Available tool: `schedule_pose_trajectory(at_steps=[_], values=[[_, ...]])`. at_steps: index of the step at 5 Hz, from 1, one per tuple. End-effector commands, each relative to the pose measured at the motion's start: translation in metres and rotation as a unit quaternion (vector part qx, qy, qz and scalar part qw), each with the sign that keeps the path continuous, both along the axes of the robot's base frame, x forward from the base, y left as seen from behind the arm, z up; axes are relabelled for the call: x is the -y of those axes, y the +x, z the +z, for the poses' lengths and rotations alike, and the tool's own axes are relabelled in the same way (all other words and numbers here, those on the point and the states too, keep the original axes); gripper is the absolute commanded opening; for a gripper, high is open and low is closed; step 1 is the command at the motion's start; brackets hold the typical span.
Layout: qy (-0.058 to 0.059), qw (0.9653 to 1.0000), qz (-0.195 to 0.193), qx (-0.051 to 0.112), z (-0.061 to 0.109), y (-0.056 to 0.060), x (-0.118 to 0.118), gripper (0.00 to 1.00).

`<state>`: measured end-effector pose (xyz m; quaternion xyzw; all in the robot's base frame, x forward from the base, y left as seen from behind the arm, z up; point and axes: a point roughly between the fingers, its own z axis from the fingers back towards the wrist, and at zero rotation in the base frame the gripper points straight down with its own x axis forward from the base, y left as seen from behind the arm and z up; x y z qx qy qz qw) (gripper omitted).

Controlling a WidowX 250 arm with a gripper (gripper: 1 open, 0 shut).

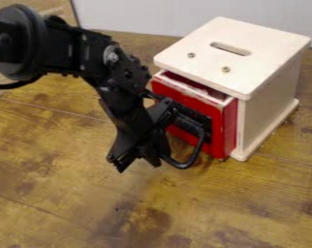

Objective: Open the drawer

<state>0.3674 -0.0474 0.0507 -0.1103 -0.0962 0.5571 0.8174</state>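
Worn wooden table point(68, 194) — bearing a cream-white cabinet point(256, 87).

The black, jointed robot arm point(87, 63) is being extended from the upper left of the view, down and to the right. Its wrist is being angled steeply downward. The black two-fingered gripper point(140, 155) is being held low, with its jaws brought fully together and its fingers pointing down-right.
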Motion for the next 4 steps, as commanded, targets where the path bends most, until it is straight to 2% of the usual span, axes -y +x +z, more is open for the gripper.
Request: schedule_pose_trajectory(at_steps=[1, 2, 4], values=[[0.005, 0.9997, 0.0, 0.023, 0.025, -0.005, -0.015, 0.0], [0.008, 0.9998, 0.003, 0.019, 0.026, -0.012, -0.03, 0.0], [0.007, 0.9983, -0.057, 0.012, 0.027, -0.017, -0.045, 0.0]])
